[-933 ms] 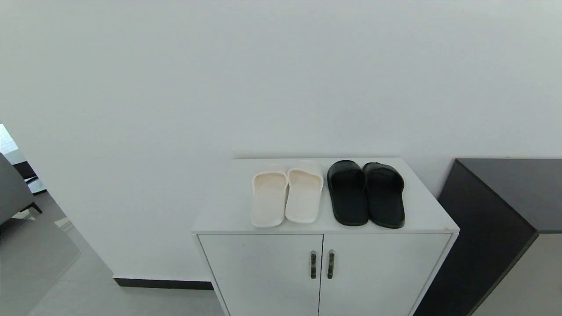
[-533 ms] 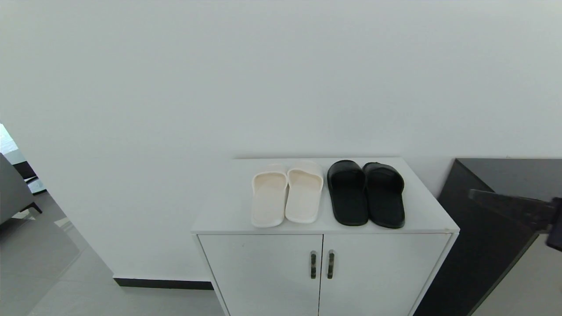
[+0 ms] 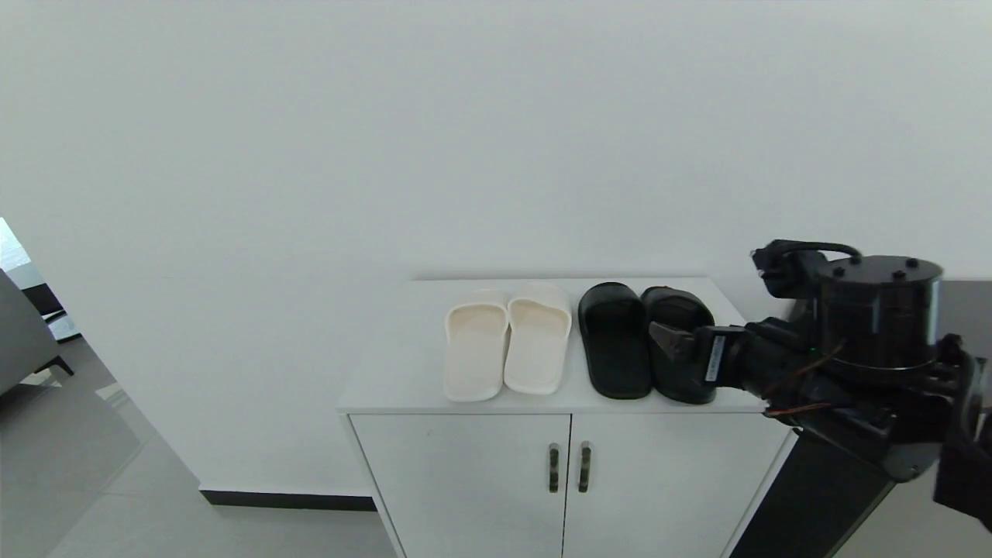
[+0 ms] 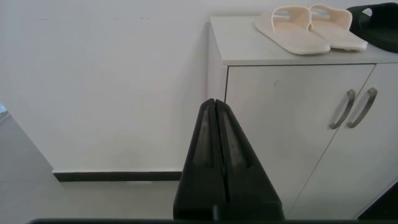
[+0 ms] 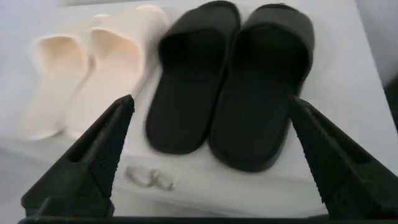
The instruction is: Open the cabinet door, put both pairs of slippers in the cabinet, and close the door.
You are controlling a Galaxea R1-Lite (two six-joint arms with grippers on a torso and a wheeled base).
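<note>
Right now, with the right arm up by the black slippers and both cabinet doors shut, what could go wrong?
1. The right gripper, fingers open, is at the black slippers while the cabinet doors are shut; grabbing now may leave nowhere to put them.
2. The black heels lie near the front edge of the cabinet top, so a nudge could tip one off.
3. The white slippers lie close beside; wide fingers might bump them.

White cabinet (image 3: 387, 391) in front of me, both doors shut, cream slippers (image 3: 518, 349) on its flat top to my left, black slippers (image 3: 632, 349) just beside to my right, toes toward wall, heels near front edge
</note>
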